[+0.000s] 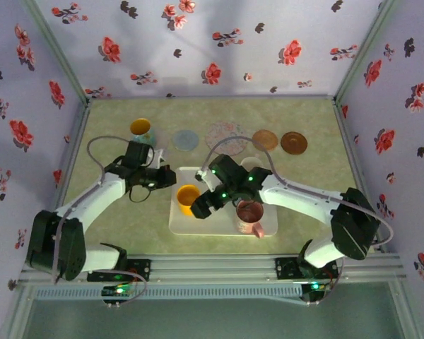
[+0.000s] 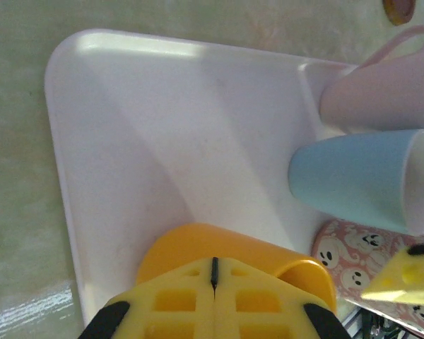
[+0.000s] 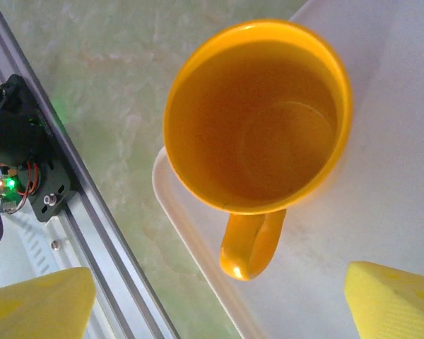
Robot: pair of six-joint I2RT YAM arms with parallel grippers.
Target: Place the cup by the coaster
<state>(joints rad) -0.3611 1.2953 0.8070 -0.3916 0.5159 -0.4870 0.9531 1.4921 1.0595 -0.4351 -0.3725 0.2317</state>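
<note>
1. Left gripper (image 2: 214,307): my yellow fingers (image 2: 169,304) are clenched pad to pad with nothing between them. They sit low over the left part of the white tray (image 2: 162,120).
2. Orange cup (image 2: 230,247): it sits just past those closed tips, and I cannot tell whether they touch it. It stands upright and empty on the tray, close to the left edge.
3. Right gripper (image 3: 215,300): released, with the fingers spread wide. It hovers above the orange cup, clear of its rim. The cup's handle points toward the gap between my fingers.
4. Pink cup (image 2: 374,88) and blue cup (image 2: 353,180): they sit just beside each other at the far end of the tray from my left wrist.
5. Face-patterned cup (image 1: 249,215): upright on the tray near its front edge, to the right of the orange cup.
6. Blue-grey coaster (image 1: 186,139), patterned coaster (image 1: 222,134) and two brown coasters (image 1: 264,139): they lie in a row on the green table (image 1: 113,226) beyond the tray, well apart from the orange cup.
7. Yellow cup (image 1: 141,128): it stands on the table near the blue-grey coaster, on its left.
8. Aluminium rail (image 3: 92,212): it runs along the table's near edge, beside the tray corner.
</note>
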